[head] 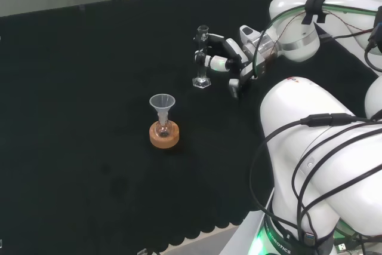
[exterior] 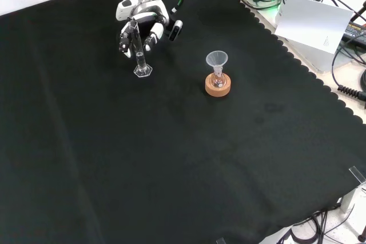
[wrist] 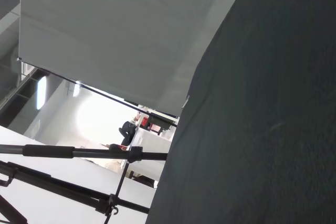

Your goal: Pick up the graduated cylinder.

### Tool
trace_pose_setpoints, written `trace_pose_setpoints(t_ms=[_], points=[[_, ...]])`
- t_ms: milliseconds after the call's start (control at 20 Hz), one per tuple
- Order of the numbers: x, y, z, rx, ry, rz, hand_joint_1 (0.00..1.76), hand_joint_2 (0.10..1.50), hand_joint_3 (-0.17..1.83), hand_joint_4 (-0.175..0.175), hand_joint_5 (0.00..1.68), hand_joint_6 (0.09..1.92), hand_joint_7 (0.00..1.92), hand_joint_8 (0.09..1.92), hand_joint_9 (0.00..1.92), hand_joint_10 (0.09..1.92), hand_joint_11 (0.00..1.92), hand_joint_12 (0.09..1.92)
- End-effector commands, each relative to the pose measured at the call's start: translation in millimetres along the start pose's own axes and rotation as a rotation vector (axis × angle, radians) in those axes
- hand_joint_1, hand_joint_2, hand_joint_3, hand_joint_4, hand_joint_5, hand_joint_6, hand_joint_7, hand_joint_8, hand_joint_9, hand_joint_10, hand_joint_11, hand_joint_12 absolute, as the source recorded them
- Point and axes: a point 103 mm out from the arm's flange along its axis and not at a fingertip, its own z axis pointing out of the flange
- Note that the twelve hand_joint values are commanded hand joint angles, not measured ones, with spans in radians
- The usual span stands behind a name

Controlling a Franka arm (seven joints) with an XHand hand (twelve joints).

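Cylinder (head: 203,58): clear, slim tube on a flat foot.
Axis: upright, mouth up, foot on the cloth (head: 89,117).
Hand (head: 230,61): fingers curled round the tube.

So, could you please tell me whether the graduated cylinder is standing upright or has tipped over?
Upright. The graduated cylinder stands vertically on its hexagonal base on the black cloth, with the robot hand curled around its upper part.

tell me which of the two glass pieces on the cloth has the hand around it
The tall thin cylinder with the flat foot: the hand has its fingers curled round it. The funnel stands apart in a flask on a cork ring, untouched.
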Motion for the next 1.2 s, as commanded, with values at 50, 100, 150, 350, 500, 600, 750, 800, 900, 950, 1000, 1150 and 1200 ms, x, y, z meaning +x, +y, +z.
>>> trace_pose_setpoints(t_ms=[50, 100, 150, 350, 500, 600, 750, 800, 900, 950, 1000, 1150, 1200], points=[[0.0, 0.4, 1.2, 0.001, 0.002, 0.0, 1.19, 1.07, -0.17, -0.028, 0.61, 0.57, 0.59, 0.57, 0.9, 0.37, 0.58, 1.18], [0.0, 0.4, 1.1, 0.0, 0.003, 0.002, 1.19, 1.07, -0.17, -0.027, 0.61, 0.59, 0.6, 0.57, 0.9, 0.37, 0.6, 1.17], [-0.1, 0.3, 1.1, 0.0, 0.003, 0.003, 1.2, 1.08, -0.17, -0.026, 0.62, 0.61, 0.6, 0.57, 0.91, 0.36, 0.61, 1.16], [-1.1, 0.4, 3.2, -0.001, 0.002, 0.004, 1.21, 1.11, -0.17, -0.024, 0.64, 0.64, 0.61, 0.57, 0.93, 0.35, 0.64, 1.15], [-1.0, 0.4, 3.5, -0.005, 0.004, 0.004, 1.21, 1.12, -0.17, -0.022, 0.65, 0.65, 0.62, 0.57, 0.93, 0.35, 0.65, 1.15], [-0.5, 0.5, 3.4, 0.001, 0.009, 0.003, 1.21, 1.13, -0.17, -0.021, 0.65, 0.66, 0.62, 0.57, 0.94, 0.35, 0.65, 1.15], [-1.4, 0.6, 4.1, 0.001, 0.011, 0.004, 1.21, 1.13, -0.17, -0.02, 0.65, 0.66, 0.62, 0.57, 0.94, 0.35, 0.65, 1.14], [-1.5, 0.5, 4.2, 0.001, 0.011, 0.003, 1.2, 1.13, -0.17, -0.02, 0.65, 0.66, 0.62, 0.57, 0.94, 0.35, 0.65, 1.14], [-1.2, 0.5, 4.1, 0.001, 0.013, 0.002, 1.2, 1.14, -0.17, -0.019, 0.65, 0.66, 0.62, 0.57, 0.93, 0.35, 0.65, 1.14], [-1.1, 0.4, 3.9, 0.0, 0.017, 0.001, 1.2, 1.14, -0.17, -0.018, 0.65, 0.66, 0.62, 0.57, 0.93, 0.35, 0.65, 1.14], [-0.9, 0.4, 3.8, 0.0, 0.018, 0.003, 1.2, 1.14, -0.17, -0.017, 0.65, 0.66, 0.62, 0.57, 0.93, 0.34, 0.65, 1.14], [-1.5, 0.4, 4.7, 0.0, 0.022, 0.001, 1.2, 1.14, -0.17, -0.016, 0.65, 0.67, 0.62, 0.57, 0.93, 0.34, 0.65, 1.14], [-1.2, 0.5, 4.7, 0.002, 0.022, -0.001, 1.2, 1.14, -0.17, -0.016, 0.65, 0.67, 0.62, 0.57, 0.93, 0.34, 0.65, 1.14]])
